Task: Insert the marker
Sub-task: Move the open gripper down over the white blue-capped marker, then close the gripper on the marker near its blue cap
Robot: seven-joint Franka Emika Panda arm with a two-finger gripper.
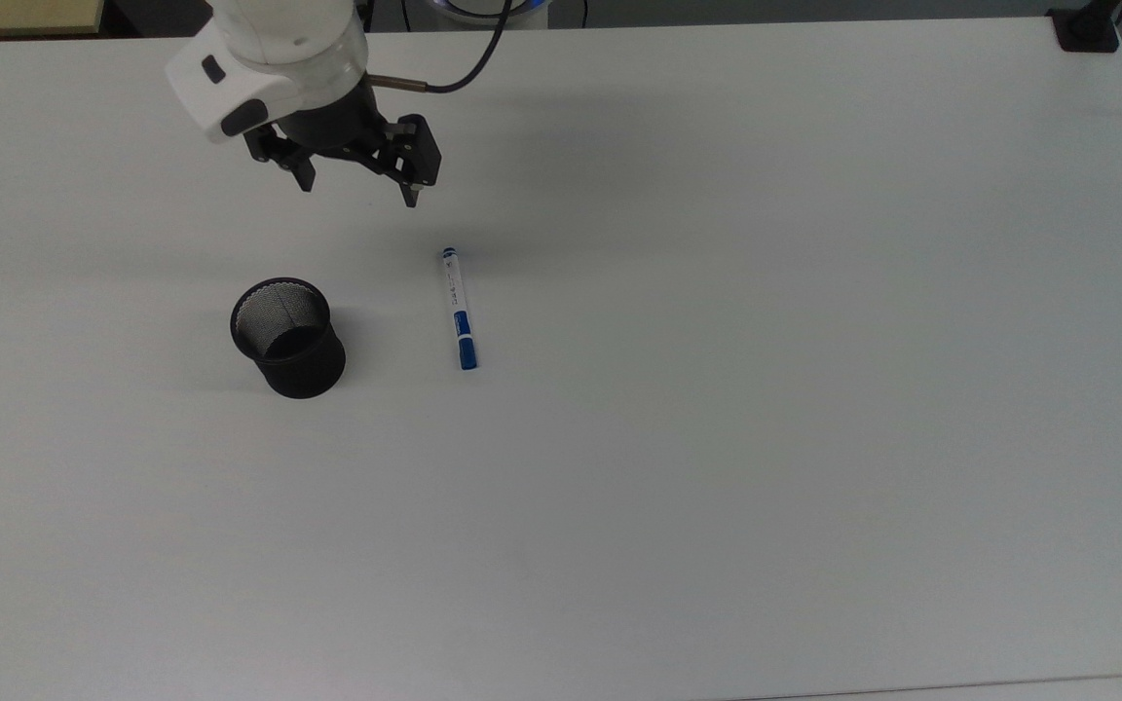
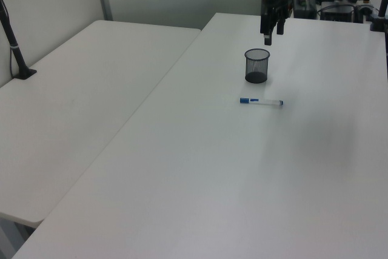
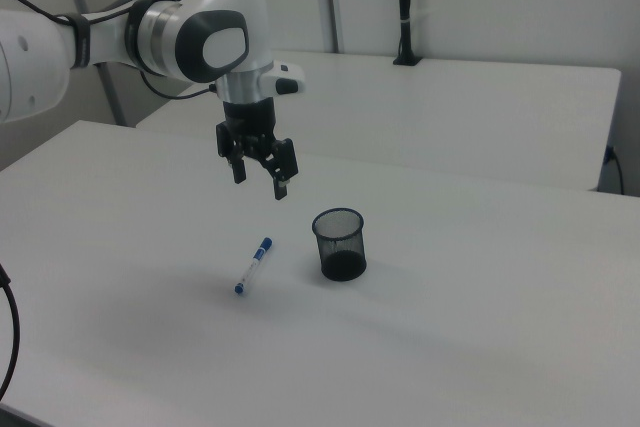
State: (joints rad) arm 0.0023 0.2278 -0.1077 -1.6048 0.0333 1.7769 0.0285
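One white desk (image 1: 717,438), bare but for two items. One Panda arm (image 3: 190,37); jaws released, holding nothing, gripper (image 1: 358,185) hanging above the desk. One black mesh cup (image 1: 286,337), upright, below the jaws in the top view. One marker (image 1: 458,308), lying flat beyond the jaws' tips, apart from the cup. A second desk (image 2: 73,107) seen in the left view.

faint print on the marker (image 1: 457,307) barrel, too small to read
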